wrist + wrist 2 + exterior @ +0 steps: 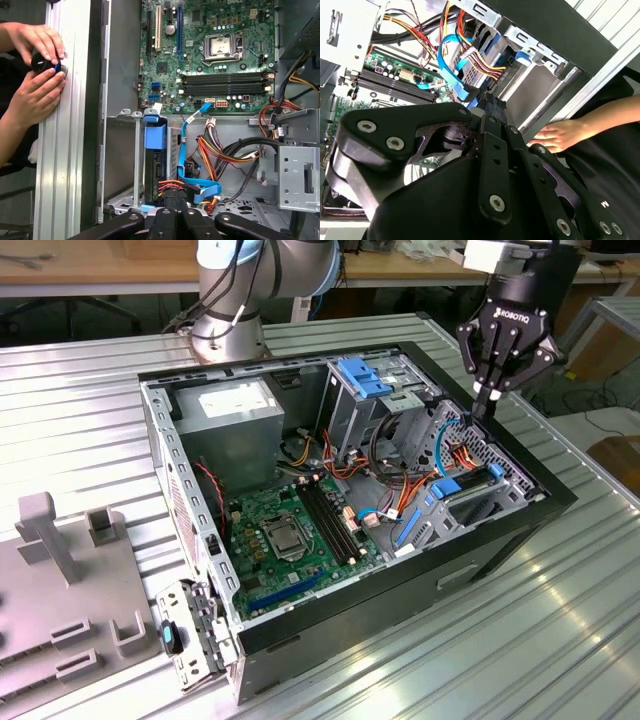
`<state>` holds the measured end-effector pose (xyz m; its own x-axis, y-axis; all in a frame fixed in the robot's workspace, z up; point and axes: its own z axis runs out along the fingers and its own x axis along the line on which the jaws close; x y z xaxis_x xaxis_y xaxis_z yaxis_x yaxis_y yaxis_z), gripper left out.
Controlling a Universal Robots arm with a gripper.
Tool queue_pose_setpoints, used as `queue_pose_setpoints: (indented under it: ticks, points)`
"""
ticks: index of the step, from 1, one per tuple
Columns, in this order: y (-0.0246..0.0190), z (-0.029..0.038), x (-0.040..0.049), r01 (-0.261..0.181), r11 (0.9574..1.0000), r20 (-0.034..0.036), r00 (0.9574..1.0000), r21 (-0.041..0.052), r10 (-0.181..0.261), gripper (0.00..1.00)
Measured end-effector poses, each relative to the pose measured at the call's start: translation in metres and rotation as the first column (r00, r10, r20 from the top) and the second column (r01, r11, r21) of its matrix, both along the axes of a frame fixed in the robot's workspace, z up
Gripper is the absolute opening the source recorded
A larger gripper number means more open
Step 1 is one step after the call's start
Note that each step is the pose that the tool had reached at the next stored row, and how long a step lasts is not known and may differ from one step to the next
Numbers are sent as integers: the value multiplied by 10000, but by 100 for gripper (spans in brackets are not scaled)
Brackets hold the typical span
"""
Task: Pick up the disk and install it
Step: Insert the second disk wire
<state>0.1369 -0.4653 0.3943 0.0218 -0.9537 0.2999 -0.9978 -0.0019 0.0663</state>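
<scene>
The disk (475, 498) sits on edge in the drive bay at the corner of the open computer case on the exterior view's right, dark with blue plastic rails. In the first wrist view the disk (155, 167) stands in the bay under a blue rail end, with red cables plugged in at its near end. My gripper (483, 405) hangs just above the far end of that bay, fingers drawn together to a point and holding the black plug of the blue cable. The shut fingertips also show as my gripper (175, 200) close to the disk's cabled end, and as my gripper (490, 107) above the cables.
The case holds a green motherboard (290, 530), a grey power-supply box (235, 410), a metal cage with a blue tab (365, 380) and loose cables (225, 150). A person's hands (37, 75) hold a small black object beside the case. A grey fixture (60, 570) lies on the table at the exterior view's left.
</scene>
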Motion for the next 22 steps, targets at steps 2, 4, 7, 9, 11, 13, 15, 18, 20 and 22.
queue_pose_setpoints:
  ticks: [2, 4, 7, 9, 11, 13, 15, 18, 20, 22]
  points:
    - [26, -1, 0, 1, 10000, 0, 10000, 19, -1, 11]
    - [52, -4, 0, 1, 10000, 0, 10000, 61, -1, 11]
    - [106, -19, 0, 1, 9999, 0, 10000, 102, -1, 11]
    - [112, -57, 0, 1, 9999, -1, 10000, 121, -1, 11]
    - [115, -88, 0, 3, 9999, 0, 10000, 126, -3, 11]
    - [124, -94, 0, 2, 9999, 0, 10000, 126, -2, 17]
    - [125, -94, 0, 3, 9999, -1, 10000, 126, -3, 24]
    - [134, -96, 0, 3, 9999, -1, 10000, 126, -3, 24]
    - [145, -96, 0, 3, 9999, 0, 10000, 128, -3, 24]
    - [151, -96, 0, 2, 9999, -1, 10000, 127, -2, 25]
